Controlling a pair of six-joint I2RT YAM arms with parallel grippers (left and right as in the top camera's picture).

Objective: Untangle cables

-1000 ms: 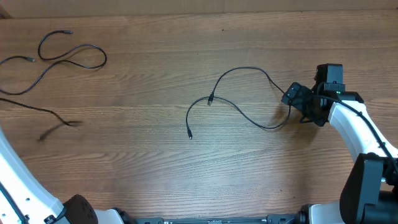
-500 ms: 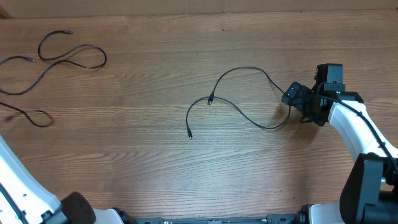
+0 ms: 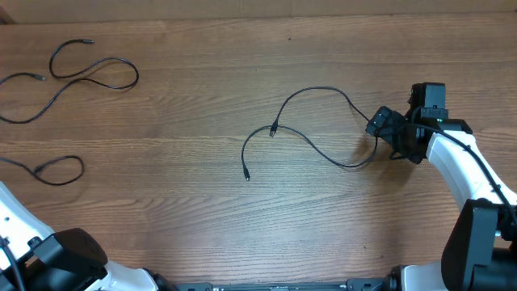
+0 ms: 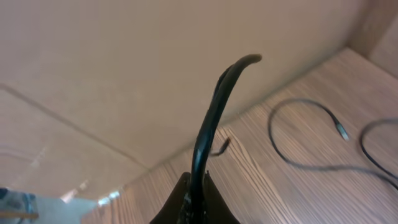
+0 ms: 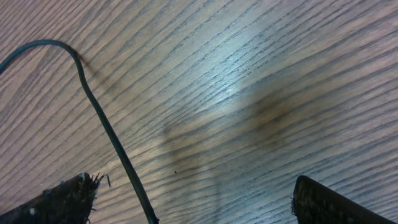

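A thin black cable lies in curves across the table's middle, its right end at my right gripper. In the right wrist view the gripper is open wide just above the wood, with that cable lying between the fingers, close to the left one. My left gripper is shut on a black cable that rises from its jaws. In the overhead view that gripper is out of frame at the left. A looped cable runs off the left edge. More cables lie at the far left.
A light wall or board stands behind the table in the left wrist view, where other cables lie on the wood. The left arm's base sits at the front left corner. The right arm reaches in from the right.
The cable at the left edge has been dragged left and towards the front, and now lies in a small loop. The left arm's base has turned. The right arm and middle cable have not moved.
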